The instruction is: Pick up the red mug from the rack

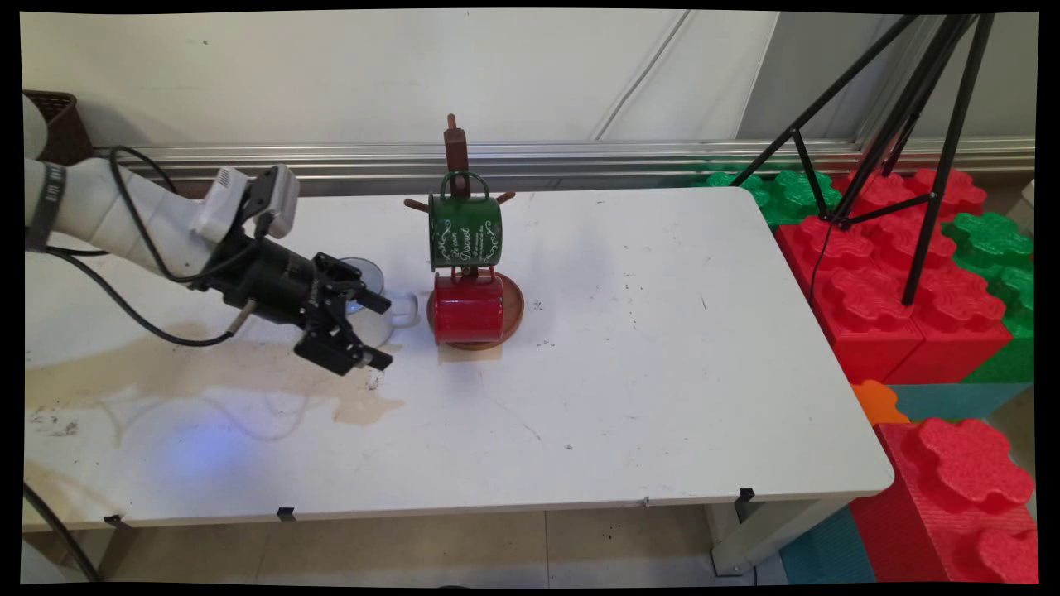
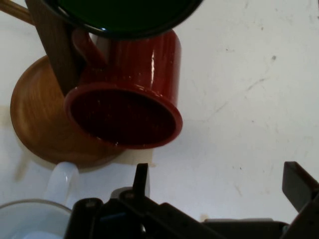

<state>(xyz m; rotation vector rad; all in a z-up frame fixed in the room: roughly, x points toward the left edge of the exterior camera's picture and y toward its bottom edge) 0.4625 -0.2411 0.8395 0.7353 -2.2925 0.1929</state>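
a white table [image 1: 629, 372] fills most of the main view, with a pale wall behind it. a white robot arm [image 1: 108, 215] enters from the left edge, black cables hanging from it, and ends in a black two-finger gripper [image 1: 368, 331] at centre left of the frame, low over the table. its two fingers stand wide apart with nothing between them. in the hand view the gripper [image 2: 219, 184] rises from the bottom edge, one finger near the bottom middle and the other at the bottom right, white table between them.

just behind the gripper in the main view sits a white mug [image 1: 383, 310], partly hidden by it, its handle pointing right. in the hand view the white mug [image 2: 45, 209] shows at the bottom left.

just right of the white mug, near the middle of the frame, stands a wooden mug tree [image 1: 456, 149] on a round wooden base [image 1: 512, 310]. a green mug [image 1: 464, 230] with white lettering hangs from an upper peg, and a red mug [image 1: 469, 308] hangs below it, just above the base. in the hand view the red mug [image 2: 127, 94] fills the upper left, its open mouth facing the camera, with the green mug [image 2: 124, 15] at the top edge.

brownish stains [image 1: 207, 372] mark the table's lower left. at the right of the frame are big red and green foam blocks [image 1: 911, 273] and a black tripod [image 1: 903, 124].
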